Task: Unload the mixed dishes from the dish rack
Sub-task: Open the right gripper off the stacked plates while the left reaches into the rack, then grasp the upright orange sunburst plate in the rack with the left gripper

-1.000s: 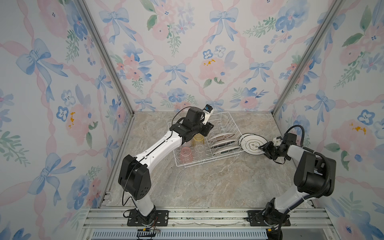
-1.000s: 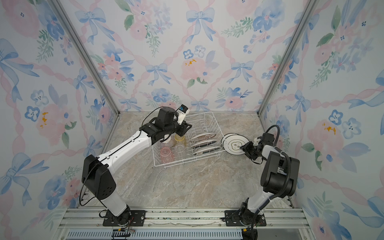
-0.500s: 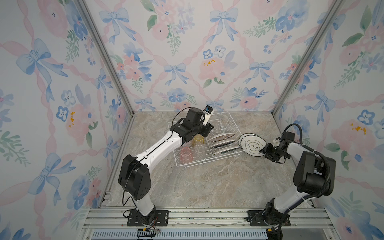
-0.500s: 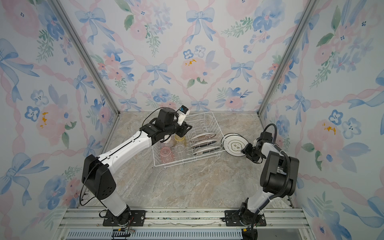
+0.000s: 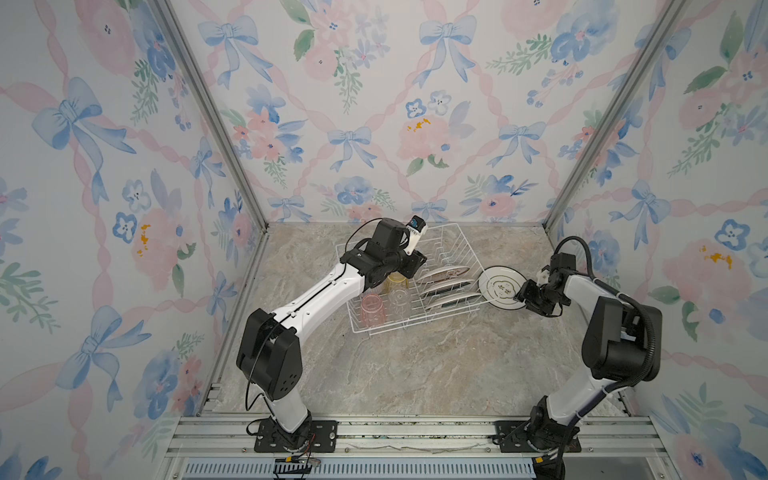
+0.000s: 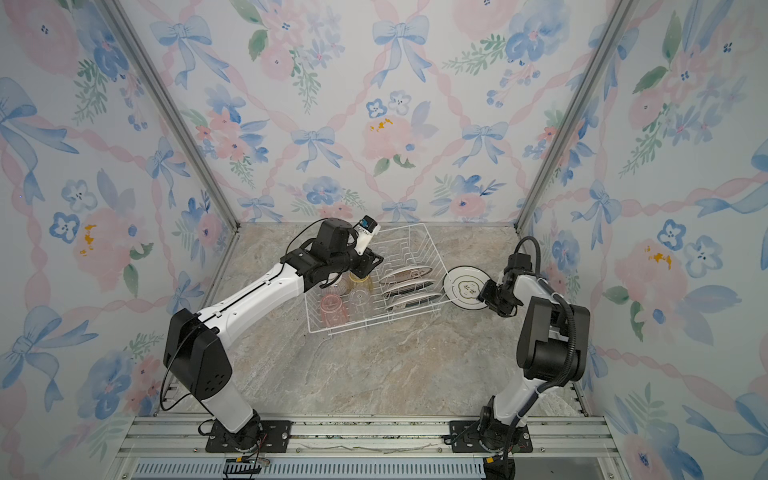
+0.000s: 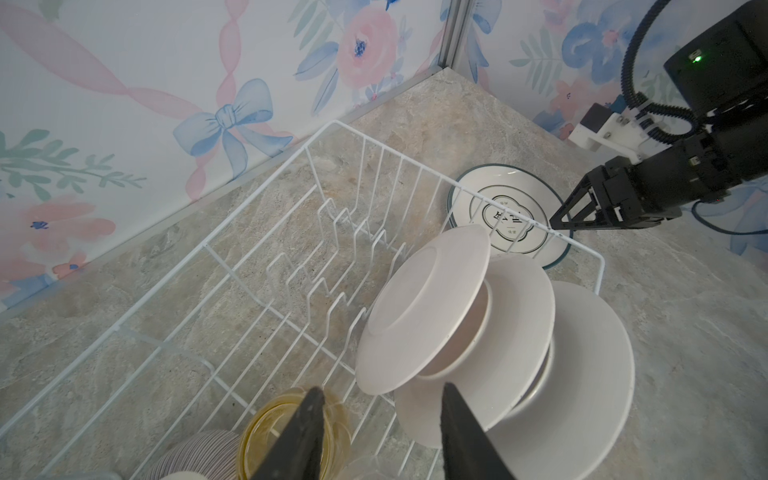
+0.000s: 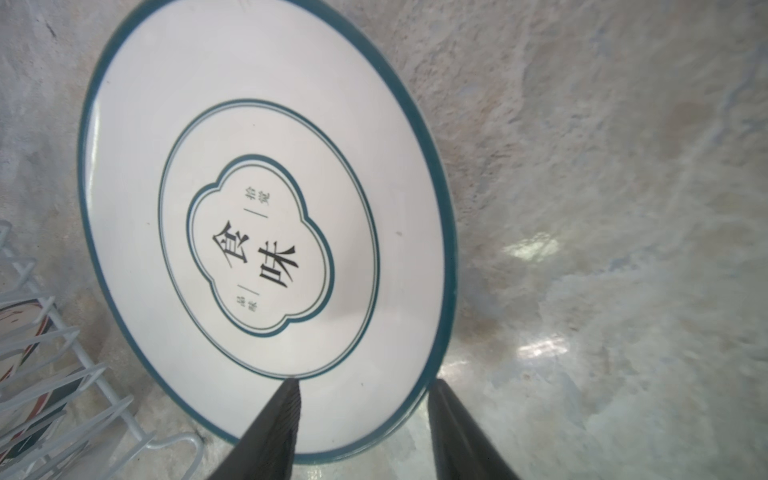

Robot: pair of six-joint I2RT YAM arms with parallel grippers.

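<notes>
The white wire dish rack holds three plates on edge, a yellow tumbler, a pink tumbler, a clear tumbler and a striped bowl. My left gripper hovers open over the yellow tumbler, holding nothing. Right of the rack a dark-rimmed plate lies on the table. My right gripper straddles its near rim, jaws apart.
The rack's back half has bare upright prongs. The floral back wall and right wall stand close behind the rack and the right arm. Marble tabletop stretches in front of the rack.
My right gripper's jaws have widened around the plate's rim. The plate has come down and shifted slightly left, and the left arm has moved down slightly.
</notes>
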